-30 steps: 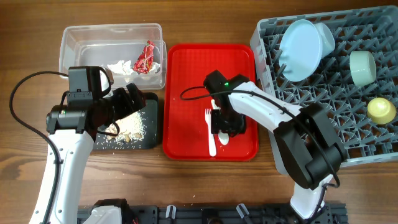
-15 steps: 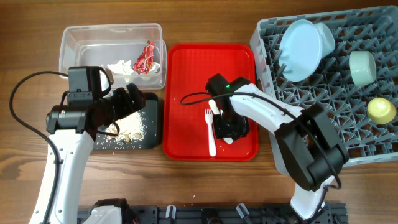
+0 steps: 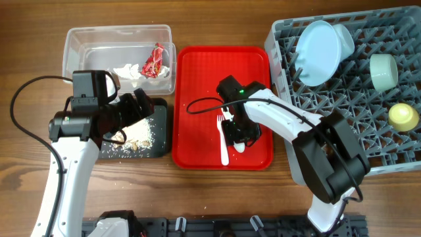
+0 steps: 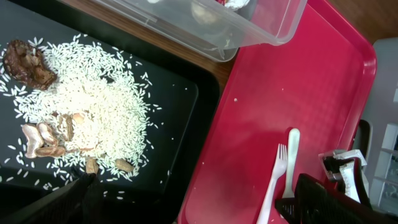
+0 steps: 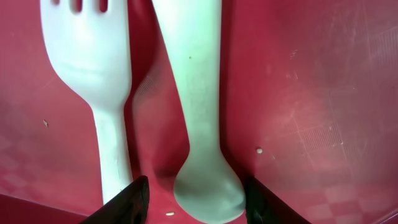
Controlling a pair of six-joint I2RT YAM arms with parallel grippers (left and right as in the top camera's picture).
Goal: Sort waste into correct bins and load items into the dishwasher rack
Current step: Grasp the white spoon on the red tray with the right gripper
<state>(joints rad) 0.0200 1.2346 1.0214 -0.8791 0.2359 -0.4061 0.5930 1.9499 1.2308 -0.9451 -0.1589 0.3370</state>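
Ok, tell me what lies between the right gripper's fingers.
The white spoon's rounded end, flat on the red tray, lies between the open right gripper's fingers; the fork's handle runs just beside one finger. The right wrist view shows it.

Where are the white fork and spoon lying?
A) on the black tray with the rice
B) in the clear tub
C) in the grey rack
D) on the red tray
D: the fork and spoon lie side by side on the flat red tray, which sits between the black tray and the grey rack.
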